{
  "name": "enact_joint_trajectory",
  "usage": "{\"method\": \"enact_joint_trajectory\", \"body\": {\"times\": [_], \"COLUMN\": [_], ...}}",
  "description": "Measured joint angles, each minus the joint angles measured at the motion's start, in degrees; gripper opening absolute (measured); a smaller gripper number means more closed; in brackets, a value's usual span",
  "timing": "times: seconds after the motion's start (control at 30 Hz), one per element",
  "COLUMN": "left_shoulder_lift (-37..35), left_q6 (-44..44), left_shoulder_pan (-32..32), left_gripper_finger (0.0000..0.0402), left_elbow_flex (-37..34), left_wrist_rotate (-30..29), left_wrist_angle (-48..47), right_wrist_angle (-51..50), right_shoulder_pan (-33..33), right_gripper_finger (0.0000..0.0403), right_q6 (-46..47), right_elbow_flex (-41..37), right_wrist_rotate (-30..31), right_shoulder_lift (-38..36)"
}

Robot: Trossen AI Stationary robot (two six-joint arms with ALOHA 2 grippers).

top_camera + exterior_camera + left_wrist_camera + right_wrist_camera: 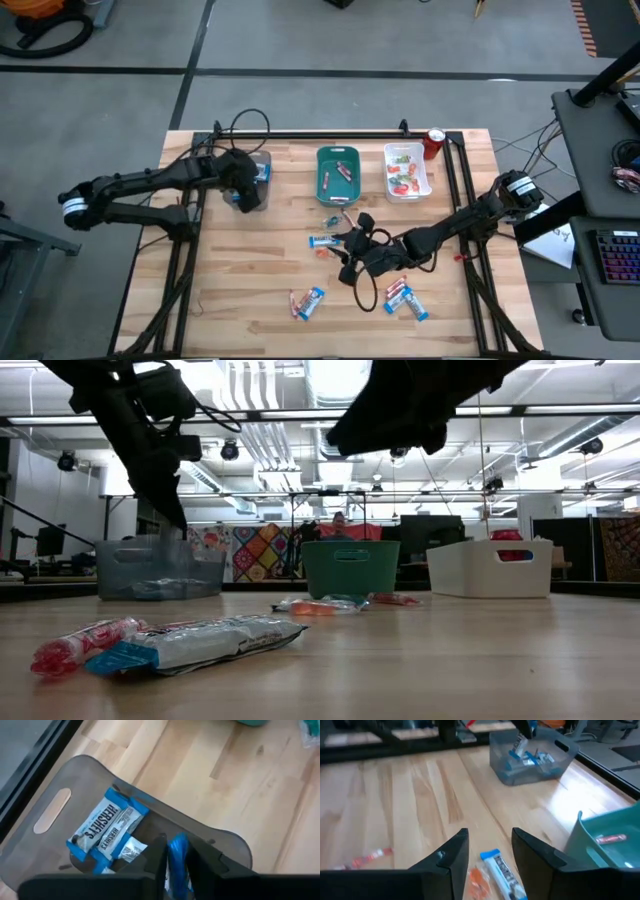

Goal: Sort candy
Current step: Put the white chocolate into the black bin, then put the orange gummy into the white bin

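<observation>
A blue-and-white bar wrapper [200, 643] and a red-pink stick [85, 645] lie at the table's [480, 660] near edge; grey [160, 568], teal [350, 568] and white [490, 568] trays line the far edge.

Light wooden slatted table [250, 270] fills frame centre. Along its top edge: translucent grey plastic tray [258, 185] at left, teal plastic tray [338, 176] centre, white plastic tray [407, 171] right, red can [434, 143] just beside it.

Wooden table [250, 270]: three trays [338, 174], red can [435, 143] (back edge), scattered candy [308, 302].
</observation>
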Motion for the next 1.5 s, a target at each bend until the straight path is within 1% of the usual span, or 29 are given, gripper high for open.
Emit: {"method": "enact_joint_trajectory", "body": {"times": [0.1,0.23,0.37,0.43,0.53,0.63,0.73,0.83,1.0,1.17,1.33,1.5], "left_shoulder_lift": [0.0,0.0,-0.3,-0.8,-2.1,-4.3,-6.6,-8.2,-9.1,-7.8,-5.1,-1.5], "left_q6": [0.5,0.6,-0.3,-1.8,-6.1,-10.6,-13.5,-15.1,-16.4,-17.3,-18.9,-20.1], "left_shoulder_pan": [0.0,0.0,0.0,-0.1,-0.4,-2.5,-7.0,-13.5,-25.2,-35.1,-42.0,-45.4], "left_gripper_finger": [0.0072,0.0098,0.0116,0.0121,0.0123,0.0121,0.0117,0.0115,0.0114,0.0113,0.0113,0.0113], "left_elbow_flex": [0.0,0.0,0.0,0.0,0.0,0.0,-0.3,-1.2,-2.7,-4.0,-4.1,-4.1], "left_wrist_rotate": [-0.3,-2.1,-2.4,-2.4,-2.5,-2.6,-2.8,-5.1,-11.6,-18.8,-24.9,-26.5], "left_wrist_angle": [0.1,0.2,0.8,0.7,0.7,1.3,5.1,11.0,19.5,25.7,29.1,32.1], "right_wrist_angle": [-1.9,-1.8,-2.0,-2.7,-3.6,-4.3,-4.7,-4.5,-4.0,-3.3,-0.6,0.9], "right_shoulder_pan": [0.0,-0.1,-0.3,-0.7,-1.8,-2.4,-1.8,-1.4,-1.6,-1.7,-2.8,-4.4], "right_gripper_finger": [0.0152,0.0164,0.0173,0.0175,0.0176,0.0176,0.0176,0.0176,0.0176,0.0176,0.0176,0.0176], "right_q6": [-0.4,-0.5,-0.1,-0.1,-0.3,-3.4,-8.1,-10.4,-9.1,-9.1,-9.0,-8.2], "right_elbow_flex": [0.0,0.0,0.0,0.0,0.0,0.0,0.0,0.0,0.0,0.0,-0.1,-0.1], "right_wrist_rotate": [-0.2,-0.2,-0.4,-2.4,-7.1,-11.8,-12.4,-12.9,-12.7,-12.1,-11.2,-11.2], "right_shoulder_lift": [0.0,0.0,0.0,0.0,0.0,0.5,2.1,4.1,7.8,11.7,15.0,16.6]}}
